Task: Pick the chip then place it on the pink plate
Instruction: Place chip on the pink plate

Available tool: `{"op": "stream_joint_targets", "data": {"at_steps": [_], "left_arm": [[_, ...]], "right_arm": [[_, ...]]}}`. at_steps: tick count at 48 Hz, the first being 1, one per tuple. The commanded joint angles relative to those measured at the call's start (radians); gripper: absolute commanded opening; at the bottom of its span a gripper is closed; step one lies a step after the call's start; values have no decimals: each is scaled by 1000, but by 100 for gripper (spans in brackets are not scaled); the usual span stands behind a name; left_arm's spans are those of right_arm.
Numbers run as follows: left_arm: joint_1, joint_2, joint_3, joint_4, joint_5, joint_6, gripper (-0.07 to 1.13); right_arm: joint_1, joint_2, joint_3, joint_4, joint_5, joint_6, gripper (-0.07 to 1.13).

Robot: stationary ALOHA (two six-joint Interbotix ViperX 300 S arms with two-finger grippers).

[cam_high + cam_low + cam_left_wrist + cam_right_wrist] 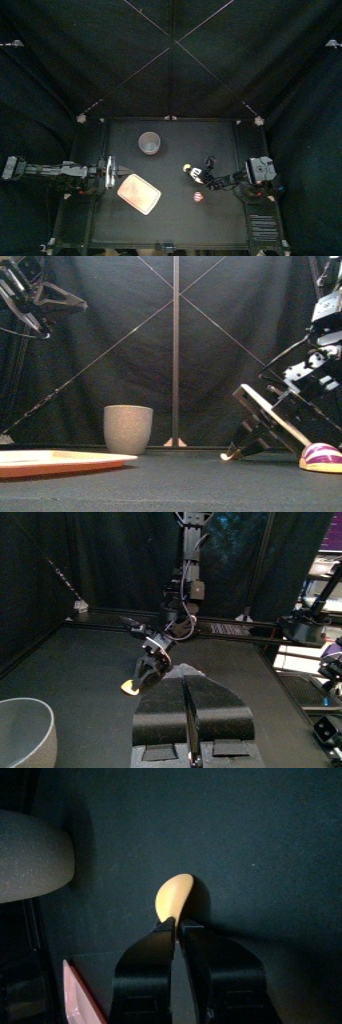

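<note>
The chip (175, 896) is a plain pale yellow (more orange-yellow in the left wrist view). The tray (139, 192) is pink, with a lighter edge. The cup (128, 428) is grey with fine darker speckles. A small toy (321, 456) is pink-red with white stripes above yellow. The table (174, 225) is black.

Chip (177, 896) — lower edge hidden inside right end effector (173, 928)

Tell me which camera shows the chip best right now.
The right wrist view: the chip sits near and large, pinched by the right gripper. The left wrist view shows it small at that gripper's tip; in the top and front views it is small too.
</note>
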Motion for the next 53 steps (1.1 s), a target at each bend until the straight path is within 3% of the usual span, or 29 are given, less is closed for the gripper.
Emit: {"op": "stream_joint_targets", "data": {"at_steps": [1,8,16,27,32,38,42,53], "left_arm": [[-3,2,-14,-2,-8,-2,-1],[-3,2,-8,-2,-8,0,-1],[-3,2,-2,-2,-8,3,-1],[-2,2,-2,5,-8,9,-1],[3,2,-5,11,-8,9,-1],[5,2,-8,11,-8,8,-1],[5,2,-5,9,-8,3,-1],[5,2,-5,-5,-8,3,-1]], "right_arm": [[-17,-8,2,-8,3,-6,48],[-8,-48,-28,-86,3,-5,48],[44,-91,-133,-278,6,-8,48],[63,-54,-330,-787,54,-8,48],[61,-6,-417,-1078,120,-5,48],[41,69,-518,-1342,256,11,48],[23,107,-588,-1413,377,14,48],[-25,199,-784,-1463,755,-8,48]]}}
